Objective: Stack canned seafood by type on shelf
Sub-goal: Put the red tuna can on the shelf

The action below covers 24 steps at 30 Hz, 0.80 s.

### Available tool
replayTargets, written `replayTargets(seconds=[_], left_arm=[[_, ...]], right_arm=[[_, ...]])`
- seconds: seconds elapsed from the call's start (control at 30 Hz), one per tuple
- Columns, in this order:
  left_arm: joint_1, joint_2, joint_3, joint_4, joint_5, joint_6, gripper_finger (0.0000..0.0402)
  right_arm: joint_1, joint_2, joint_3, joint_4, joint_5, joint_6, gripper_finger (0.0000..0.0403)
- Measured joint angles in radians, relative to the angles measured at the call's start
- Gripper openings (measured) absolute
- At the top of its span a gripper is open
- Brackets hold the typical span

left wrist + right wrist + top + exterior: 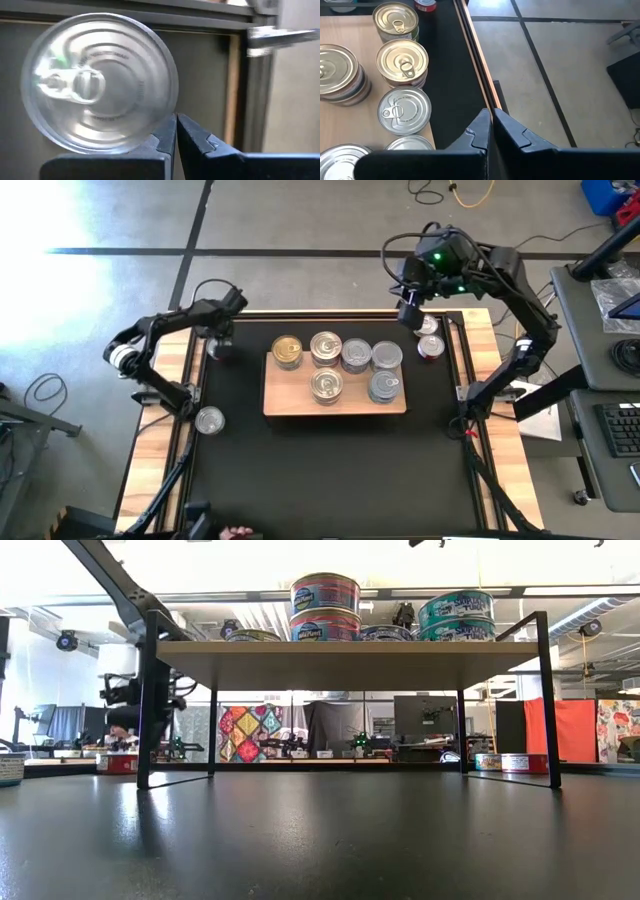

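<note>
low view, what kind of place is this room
Likely a robotics lab or workshop: a keyboard on a side desk, cables loose on the concrete floor, and benches with equipment behind the shelf of tins.

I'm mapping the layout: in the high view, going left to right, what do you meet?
Left gripper → gold-lidded tin on the shelf → right gripper → red-labelled tin on the mat.

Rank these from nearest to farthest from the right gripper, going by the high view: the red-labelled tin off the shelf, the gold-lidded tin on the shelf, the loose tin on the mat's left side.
From the right gripper, shut, at the mat's far right corner:
1. Red-labelled tin, just beside it on the mat, right of the shelf.
2. Gold-lidded tin, at the shelf's far left corner.
3. Loose tin, on the mat's left side, off the shelf.
</note>
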Motion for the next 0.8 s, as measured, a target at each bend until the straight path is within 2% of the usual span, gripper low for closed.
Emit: replayTargets(seconds=[0.1,0.27,0.37,0.47,0.63,0.8], left_arm=[[0.006,0.023,0.005,-0.025,0.049,-0.023,0.0001],[-0.002,0.011,0.003,-0.147,0.152,-0.145,0.0001],[-0.007,-0.022,0.0,-0.239,0.19,-0.168,0.0001],[-0.021,-0.066,-0.013,-0.401,0.226,-0.172,0.0001],[-0.102,-0.169,-0.047,-0.586,0.269,-0.208,0.0001],[-0.191,-0.288,-0.121,-0.524,0.234,-0.347,0.0001]], right_arm=[[0.0,0.002,0.0,0.005,0.0,-0.013,0.0013],[0.0,0.018,0.0,0.024,0.0,-0.023,0.0013],[0.0,0.024,0.0,0.024,0.0,-0.023,0.0013],[0.0,0.027,0.0,0.026,0.0,-0.022,0.0013],[0.0,0.036,-0.002,0.027,0.0,-0.02,0.0013],[0.0,0.045,-0.002,0.05,0.0,-0.028,0.0013]])
